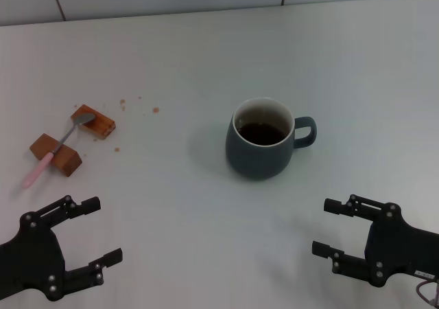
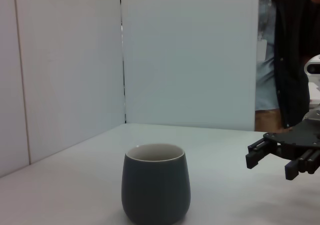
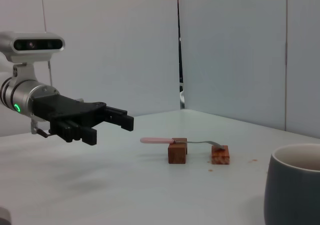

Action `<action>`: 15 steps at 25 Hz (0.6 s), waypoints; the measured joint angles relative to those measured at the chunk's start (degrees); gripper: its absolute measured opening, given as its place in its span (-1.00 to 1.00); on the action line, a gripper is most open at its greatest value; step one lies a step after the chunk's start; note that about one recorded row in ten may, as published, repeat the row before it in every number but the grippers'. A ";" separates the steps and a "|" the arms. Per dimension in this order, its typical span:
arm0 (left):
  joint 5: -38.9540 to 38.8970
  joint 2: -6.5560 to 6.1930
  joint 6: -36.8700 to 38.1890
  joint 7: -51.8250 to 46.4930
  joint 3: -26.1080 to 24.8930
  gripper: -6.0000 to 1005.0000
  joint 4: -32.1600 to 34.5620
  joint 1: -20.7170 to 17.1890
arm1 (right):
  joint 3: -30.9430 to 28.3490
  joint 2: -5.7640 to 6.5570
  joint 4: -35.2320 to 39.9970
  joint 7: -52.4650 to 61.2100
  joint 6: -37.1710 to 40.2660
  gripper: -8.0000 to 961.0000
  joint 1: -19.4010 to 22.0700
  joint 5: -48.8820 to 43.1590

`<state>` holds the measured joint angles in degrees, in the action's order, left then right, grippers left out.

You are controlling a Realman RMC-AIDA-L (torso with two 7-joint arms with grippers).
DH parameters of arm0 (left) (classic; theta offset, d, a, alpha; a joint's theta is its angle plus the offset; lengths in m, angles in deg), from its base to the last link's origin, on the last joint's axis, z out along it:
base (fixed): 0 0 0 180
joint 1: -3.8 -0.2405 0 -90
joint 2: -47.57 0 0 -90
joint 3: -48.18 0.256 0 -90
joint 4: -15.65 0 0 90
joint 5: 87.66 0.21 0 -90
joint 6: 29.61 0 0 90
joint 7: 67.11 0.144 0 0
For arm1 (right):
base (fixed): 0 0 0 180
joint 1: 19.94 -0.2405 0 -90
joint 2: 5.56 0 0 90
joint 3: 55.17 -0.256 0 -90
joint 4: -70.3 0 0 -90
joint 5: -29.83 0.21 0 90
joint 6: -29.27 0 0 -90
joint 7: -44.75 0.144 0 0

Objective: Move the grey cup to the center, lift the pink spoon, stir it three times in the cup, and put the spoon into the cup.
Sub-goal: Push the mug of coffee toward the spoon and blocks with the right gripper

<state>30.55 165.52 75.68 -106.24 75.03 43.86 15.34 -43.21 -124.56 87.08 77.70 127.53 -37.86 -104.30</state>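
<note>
Head view, near edge first: left gripper [image 1: 92,233], black, low at lower left, fingers spread and holding nothing; right gripper [image 1: 337,228], black, at lower right, likewise released and empty. Both clear of the white table [image 1: 171,206].

Next out, at about mid frame: rounded dark blue-grey ceramic cup [image 1: 263,139], white inside, dark brown liquid within, loop handle turned toward the frame's right. Seemingly centred already, so probably at the spoon pick-up step.

Further left, at mid-left: slim spoon with pale pink handle and grey metal neck [image 1: 55,148], bridged across two small brown rectangular blocks [image 1: 56,154], bowl resting on the farther block, handle tip overhanging the nearer one toward the lower left. Brown crumbs [image 1: 139,106] scattered beyond, toward upper centre.

To do the pick-up well: approach with the left gripper, nearest to the spoon; close on the pink handle where it spans or overhangs the blocks, since the raised handle leaves room beneath for a fingertip; keep the fingers across the handle, not along it; lift straight up so neither block gets dragged. Grip high enough on the handle to keep the fingers out of the liquid while stirring.

No brand or readable writing visible anywhere, only a small white label on the right gripper.
</note>
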 joint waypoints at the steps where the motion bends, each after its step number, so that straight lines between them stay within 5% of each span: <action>1: 0.00 0.00 0.00 0.00 0.00 0.62 0.00 0.00 | 0.00 0.00 0.00 0.00 0.00 0.46 0.00 0.00; 15: -0.21 0.08 0.03 0.02 0.00 0.62 0.00 0.07 | 0.08 0.00 0.00 0.05 0.00 0.38 -0.11 0.00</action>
<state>30.34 165.61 75.71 -106.22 75.03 43.86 15.41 -43.13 -124.56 87.08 77.74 127.53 -37.98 -104.30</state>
